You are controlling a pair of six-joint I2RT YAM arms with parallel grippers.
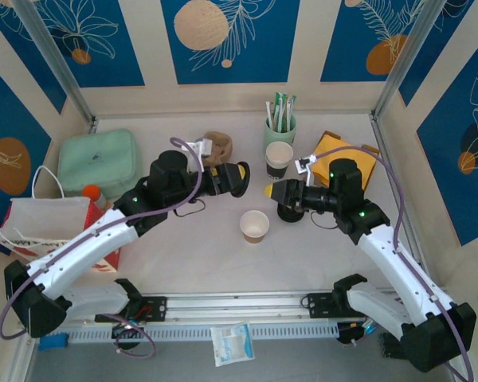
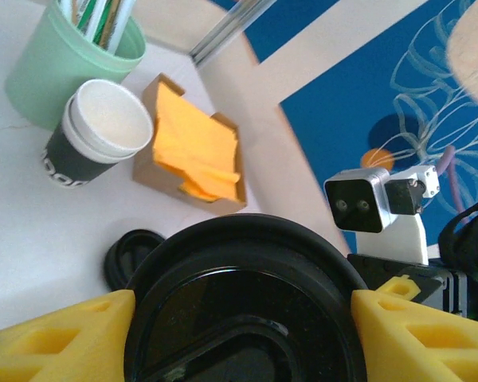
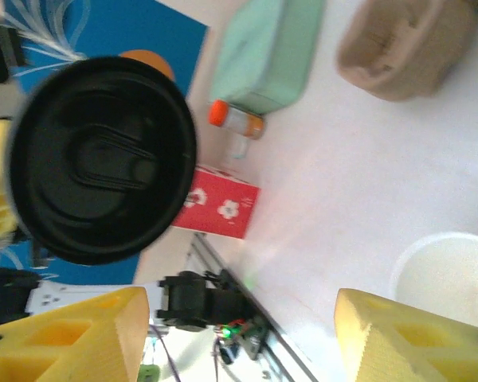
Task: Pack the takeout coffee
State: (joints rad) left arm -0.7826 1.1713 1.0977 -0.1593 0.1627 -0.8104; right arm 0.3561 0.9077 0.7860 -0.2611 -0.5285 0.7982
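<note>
Left pincer [image 2: 243, 338] was clamped on a black round lid [image 2: 239, 270], yellow fingers [image 2: 56, 338] tight against either side of its rim, and it held the lid on edge above the table [image 1: 183, 247]. Right pincer [image 3: 239, 334] faced that lid, jaws wide apart, nothing between them. And the takeout coffee [image 1: 279, 159]? It stood upright and uncovered on the table, just beside the pale green cup of sticks [image 1: 280, 127] on its near side. The cardboard holder of orange napkins [image 1: 344, 159] was close by, and both pincers were clear of the coffee. A second open paper cup [image 1: 254, 226] stood nearer the arms' bases. Another black lid [image 2: 131, 255] lay flat near the right pincer.
</note>
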